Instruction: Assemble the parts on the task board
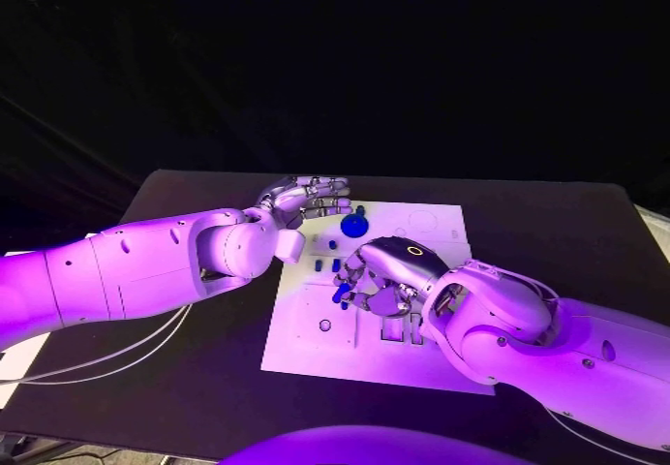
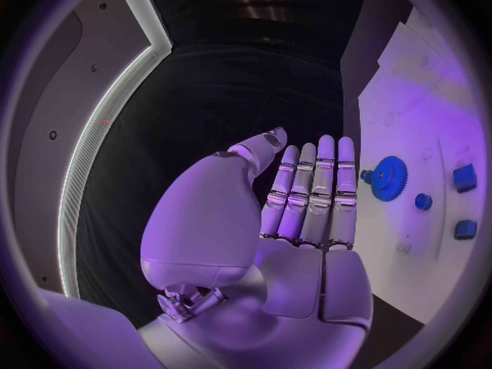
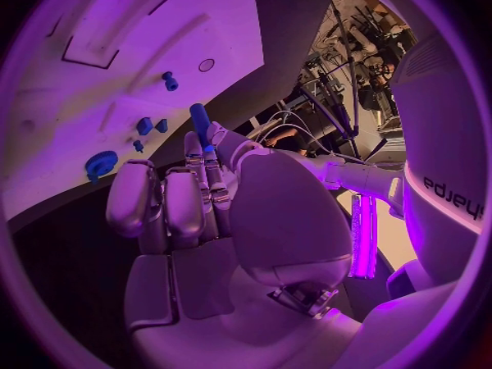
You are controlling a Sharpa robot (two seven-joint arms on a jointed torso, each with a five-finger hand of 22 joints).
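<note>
The white task board (image 1: 319, 351) lies in the middle of the table. My right hand (image 1: 387, 278) hovers over its centre and pinches a slim blue peg (image 3: 200, 121) between thumb and fingers, the peg sticking out past the fingertips towards the board. A blue gear (image 1: 354, 225) sits on the board's far part, also visible from the left wrist (image 2: 389, 178). My left hand (image 1: 307, 200) is at the board's far left corner beside the gear, its fingers (image 2: 312, 193) straight and holding nothing. Small blue parts (image 2: 464, 177) (image 3: 144, 125) lie near the gear.
The board (image 3: 61, 98) carries rectangular recesses (image 1: 395, 329) on its near side and a small round hole (image 1: 325, 325). White cables (image 1: 126, 351) trail off the table's left side. Bare black table (image 1: 559, 228) surrounds the board.
</note>
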